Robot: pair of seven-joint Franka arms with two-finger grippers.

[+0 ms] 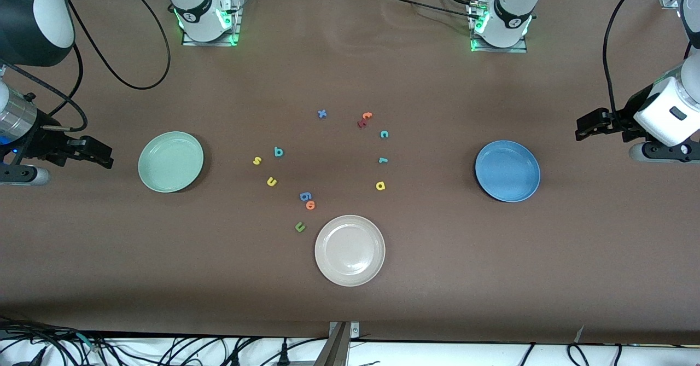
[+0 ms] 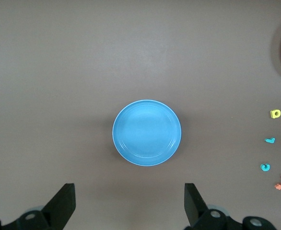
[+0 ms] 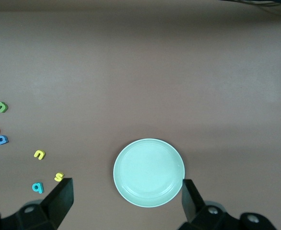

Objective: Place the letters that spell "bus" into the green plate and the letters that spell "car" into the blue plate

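Nearest the front camera lies the off-white plate (image 1: 350, 250), a distractor set on the brown worktop (image 1: 492, 278), with the dark green "u" (image 1: 299, 226) just beside it. Farther back, the green plate (image 1: 170, 161) sits toward the right arm's end of the worktop and the blue plate (image 1: 507, 170) toward the left arm's end, each bare, so by the look of it no sorting has begun. This layout seems to give each arm its own target: the right gripper (image 1: 101, 155) hangs beside the green plate and the left gripper (image 1: 585, 126) beside the blue plate, both with fingers spread wide and holding nothing, both arms waiting. Between the plates, well apart from either, the letters lie loose: teal "b" (image 1: 279, 151), yellow "s" (image 1: 257, 161) and yellow "u" (image 1: 271, 181) toward the green plate; teal "c" (image 1: 384, 134), teal "r" (image 1: 383, 160) and yellow "a" (image 1: 380, 185) toward the blue plate. Distractors are the blue "x" (image 1: 322, 114), the orange and red letters (image 1: 364, 119), the blue "g" (image 1: 305, 196) and an orange letter (image 1: 310, 205). Only the front view shows both word groups at once; each wrist view shows its own plate between parted fingers and a single group at the edge.
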